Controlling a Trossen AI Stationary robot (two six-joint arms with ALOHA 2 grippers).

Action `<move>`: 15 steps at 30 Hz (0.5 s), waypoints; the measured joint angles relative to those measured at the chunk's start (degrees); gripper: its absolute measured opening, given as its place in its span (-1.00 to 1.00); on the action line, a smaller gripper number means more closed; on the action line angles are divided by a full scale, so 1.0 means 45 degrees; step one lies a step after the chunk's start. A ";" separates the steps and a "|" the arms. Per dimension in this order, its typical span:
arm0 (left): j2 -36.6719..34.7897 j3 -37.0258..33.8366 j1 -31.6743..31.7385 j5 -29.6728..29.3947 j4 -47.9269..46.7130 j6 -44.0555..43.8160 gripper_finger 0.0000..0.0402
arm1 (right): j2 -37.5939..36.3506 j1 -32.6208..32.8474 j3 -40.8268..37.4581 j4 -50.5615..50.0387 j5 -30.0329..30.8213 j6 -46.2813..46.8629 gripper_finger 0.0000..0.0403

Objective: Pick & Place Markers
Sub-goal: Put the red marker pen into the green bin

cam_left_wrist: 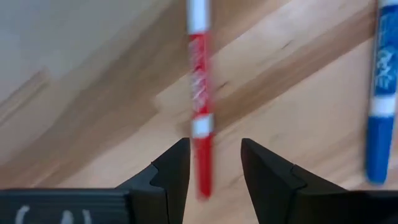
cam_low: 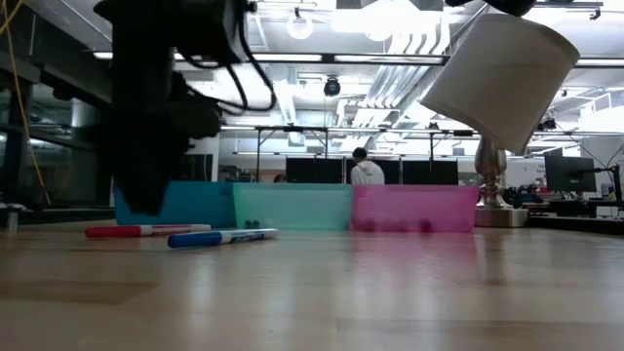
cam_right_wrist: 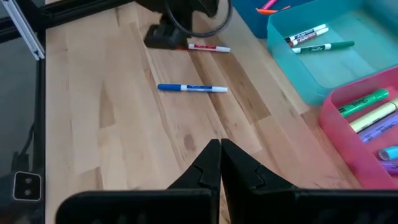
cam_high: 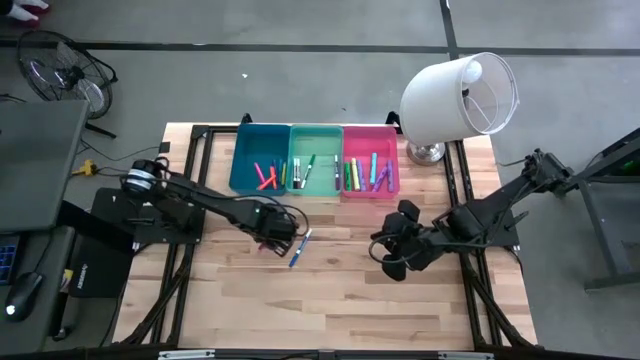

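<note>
A red marker [cam_left_wrist: 199,93] with a white cap end lies flat on the wooden table, and a blue marker [cam_left_wrist: 379,112] lies beside it. My left gripper [cam_left_wrist: 214,146] stands open over the red marker, pointing down, one finger on either side of its near end and not touching it. In the low view the gripper [cam_low: 146,200] hangs just above the red marker [cam_low: 146,231] and the blue marker [cam_low: 222,236]. My right gripper [cam_right_wrist: 219,144] is shut and holds nothing, above the table right of centre [cam_high: 392,255]. Several more markers lie in the bins.
Three bins stand side by side at the table's far edge: blue [cam_high: 236,160], mint green [cam_high: 315,128] and pink [cam_high: 370,129]. A white lamp [cam_high: 455,100] stands at the far right corner. Bare wood lies toward the near edge.
</note>
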 joint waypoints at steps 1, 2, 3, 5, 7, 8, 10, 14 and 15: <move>0.0157 0.0030 0.0096 -0.0088 0.0195 0.0094 -0.30 | 0.0000 0.0020 0.0000 0.0000 0.0000 -0.0002 -1.00; 0.0249 0.0003 0.0174 -0.0075 0.0020 0.0128 -0.30 | 0.0002 0.0040 0.0000 0.0002 -0.0003 0.0026 -1.00; 0.0331 -0.0017 0.0274 -0.0075 -0.0164 0.0158 -0.30 | 0.0000 0.0081 0.0000 0.0005 0.0005 0.0102 -1.00; 0.0491 -0.0013 0.0533 0.0011 0.0025 0.0218 -0.30 | 0.0001 0.0153 0.0000 0.0003 0.0005 0.0227 -1.00; 0.0443 -0.0022 0.0774 0.0018 -0.0146 0.0533 -0.30 | 0.0005 0.0180 0.0000 -0.0010 0.0004 0.0323 -1.00; 0.0432 -0.0021 0.0899 0.0023 0.0089 0.0725 -0.30 | 0.0005 0.0225 0.0000 -0.0010 0.0000 0.0329 -1.00; 0.0461 -0.0008 0.1163 0.0100 0.0457 0.1129 -0.30 | 0.0005 0.0244 0.0000 -0.0010 0.0015 0.0342 -1.00; 0.0456 -0.0013 0.1593 0.0527 0.0628 0.1653 -0.30 | 0.0005 0.0249 0.0000 -0.0010 0.0011 0.0368 -1.00; 0.0456 -0.0013 0.1660 0.0565 0.0563 0.1780 -0.30 | 0.0005 0.0249 0.0000 -0.0010 0.0015 0.0368 -1.00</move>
